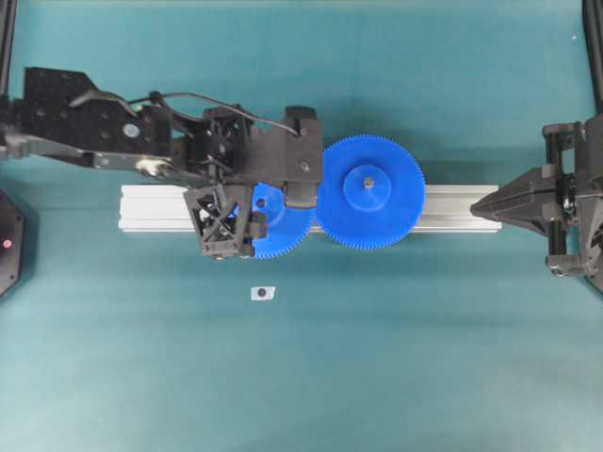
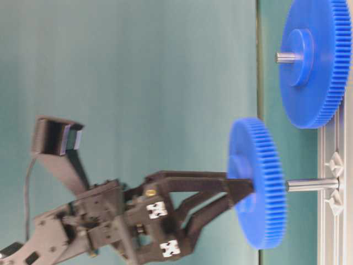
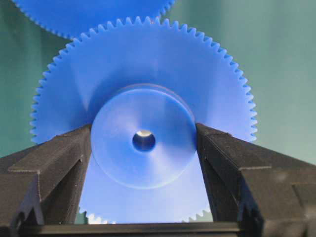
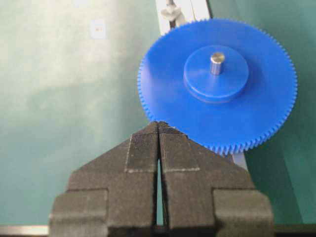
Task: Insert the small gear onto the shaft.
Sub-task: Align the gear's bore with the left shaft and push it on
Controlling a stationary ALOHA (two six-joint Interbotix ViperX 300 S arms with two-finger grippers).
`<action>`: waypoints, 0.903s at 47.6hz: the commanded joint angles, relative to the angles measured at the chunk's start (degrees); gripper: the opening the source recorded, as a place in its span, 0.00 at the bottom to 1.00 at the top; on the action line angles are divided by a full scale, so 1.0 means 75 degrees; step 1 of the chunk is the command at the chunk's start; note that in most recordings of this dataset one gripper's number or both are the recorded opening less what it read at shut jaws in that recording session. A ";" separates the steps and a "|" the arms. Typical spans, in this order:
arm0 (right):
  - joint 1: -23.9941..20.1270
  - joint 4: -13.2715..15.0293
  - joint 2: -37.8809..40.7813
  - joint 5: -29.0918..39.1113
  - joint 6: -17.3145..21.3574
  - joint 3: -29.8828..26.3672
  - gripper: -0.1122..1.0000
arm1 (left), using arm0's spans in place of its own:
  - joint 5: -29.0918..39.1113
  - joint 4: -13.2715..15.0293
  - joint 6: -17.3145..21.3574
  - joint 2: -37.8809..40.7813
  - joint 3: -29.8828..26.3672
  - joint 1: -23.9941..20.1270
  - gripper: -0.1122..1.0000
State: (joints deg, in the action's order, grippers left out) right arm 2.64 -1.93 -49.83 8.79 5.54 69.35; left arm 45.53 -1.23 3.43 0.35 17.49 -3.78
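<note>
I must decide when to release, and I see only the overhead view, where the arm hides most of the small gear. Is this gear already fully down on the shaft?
Observer: No. In the table-level view the small gear is just off the tip of the shaft, and bare shaft shows between the gear and the rail.
Operator: How does the left gripper hold it?
Observer: The left wrist view shows the left gripper clamped on the gear's round hub, one finger pressing each side.
</note>
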 commanded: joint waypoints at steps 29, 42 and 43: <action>0.0012 -0.0012 0.0023 -0.0023 0.0105 -0.0117 0.09 | -0.0129 -0.0012 -0.0012 0.0352 0.0129 -0.0012 0.73; 0.0012 -0.0023 0.0012 -0.0012 0.0105 -0.0129 0.09 | -0.0176 -0.0035 0.0000 0.0258 0.0270 -0.0199 0.73; 0.0000 -0.0023 0.0023 -0.0012 0.0105 -0.0129 0.09 | -0.0176 -0.0012 0.0000 0.0234 0.0270 -0.0234 0.73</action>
State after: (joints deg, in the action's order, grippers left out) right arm 2.55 -2.02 -49.92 8.96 5.63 69.35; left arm 44.12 -1.23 3.52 3.16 19.69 -4.39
